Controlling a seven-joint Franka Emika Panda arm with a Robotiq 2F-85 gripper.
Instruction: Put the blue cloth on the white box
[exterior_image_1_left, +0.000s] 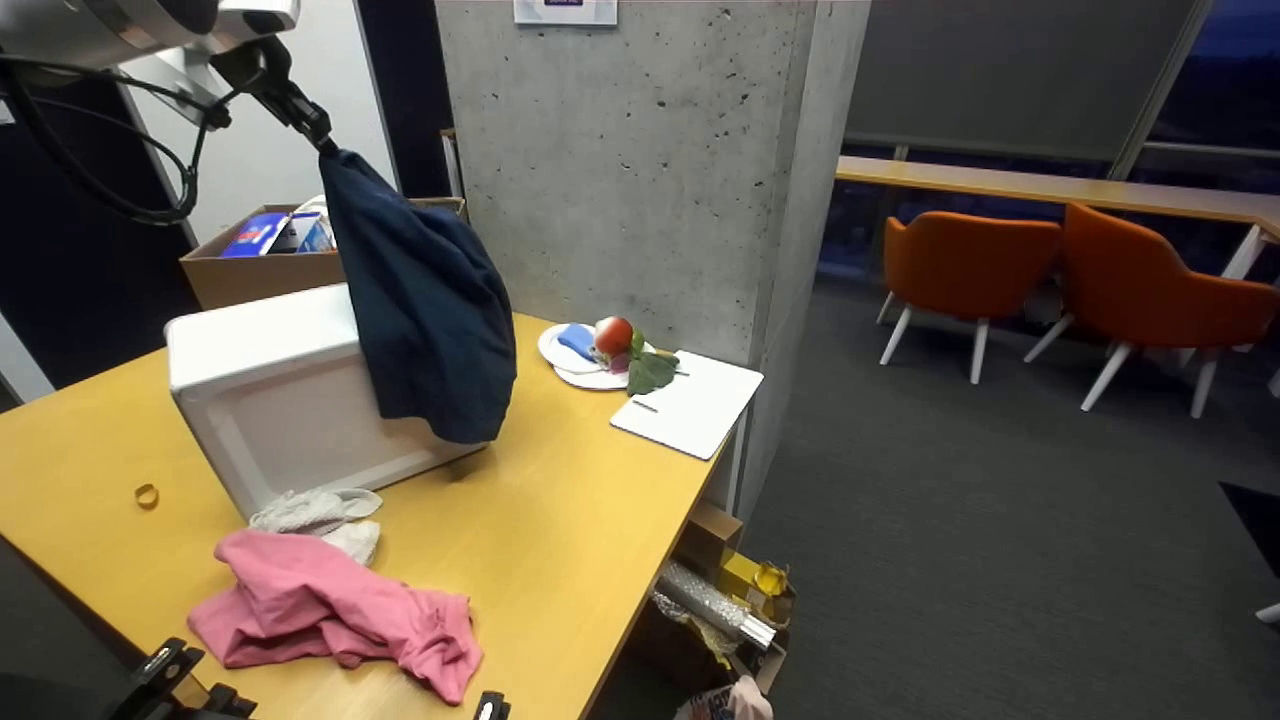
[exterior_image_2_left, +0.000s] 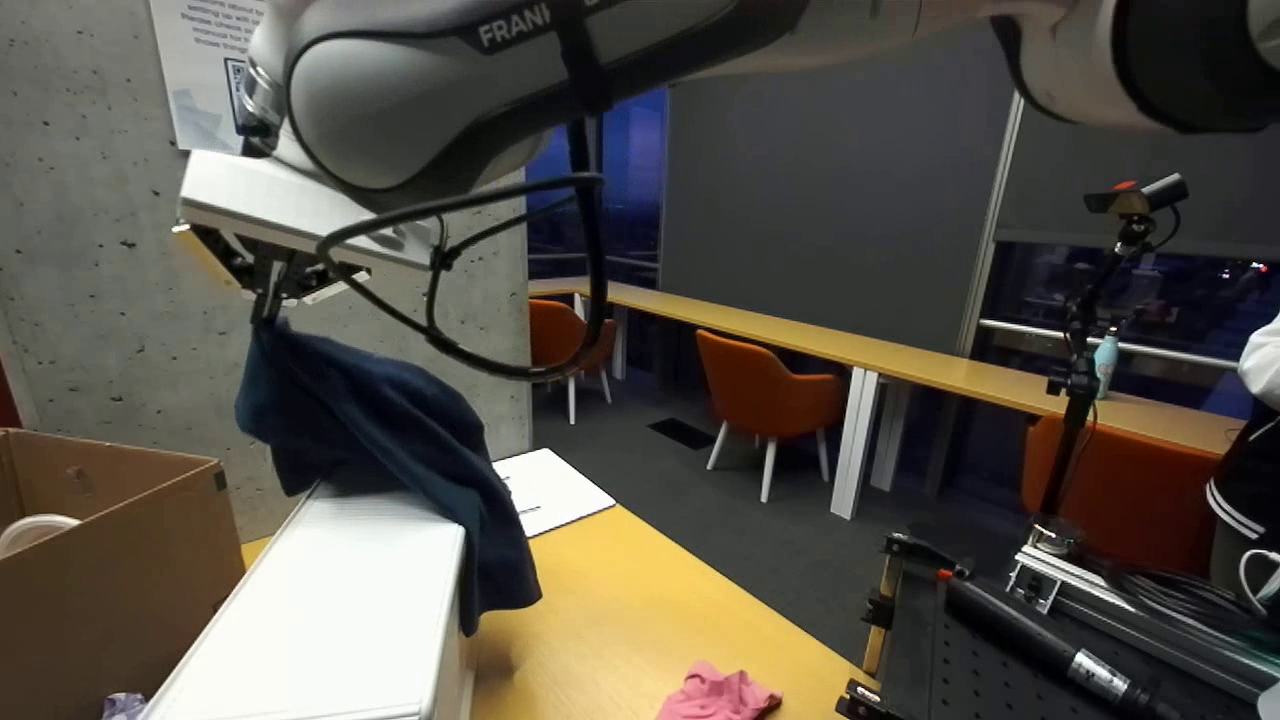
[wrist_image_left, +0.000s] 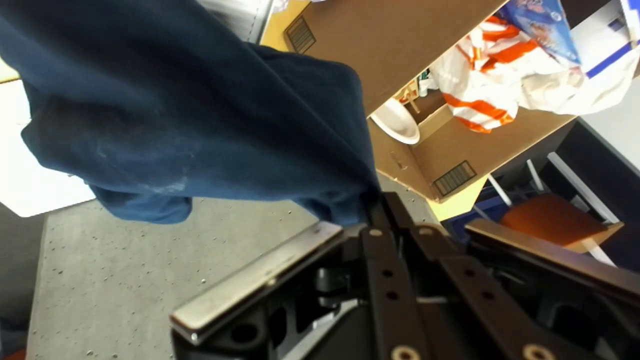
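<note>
The dark blue cloth (exterior_image_1_left: 425, 300) hangs from my gripper (exterior_image_1_left: 326, 142) and drapes over one end of the white box (exterior_image_1_left: 300, 410). In an exterior view the cloth (exterior_image_2_left: 390, 430) lies across the far end of the box top (exterior_image_2_left: 320, 610), and its lower part hangs down the side. My gripper (exterior_image_2_left: 266, 312) is above that end, with its fingers shut on a top corner of the cloth. In the wrist view the cloth (wrist_image_left: 200, 120) runs from the closed fingertips (wrist_image_left: 382, 205) to the upper left. The cloth hides part of the box's top and side.
A pink cloth (exterior_image_1_left: 335, 610) and a whitish cloth (exterior_image_1_left: 325, 520) lie in front of the box. A cardboard box (exterior_image_2_left: 120, 560) with packaging stands beside it. A plate with toy food (exterior_image_1_left: 590, 355) and a whiteboard (exterior_image_1_left: 690, 405) lie near the concrete pillar (exterior_image_1_left: 620, 150).
</note>
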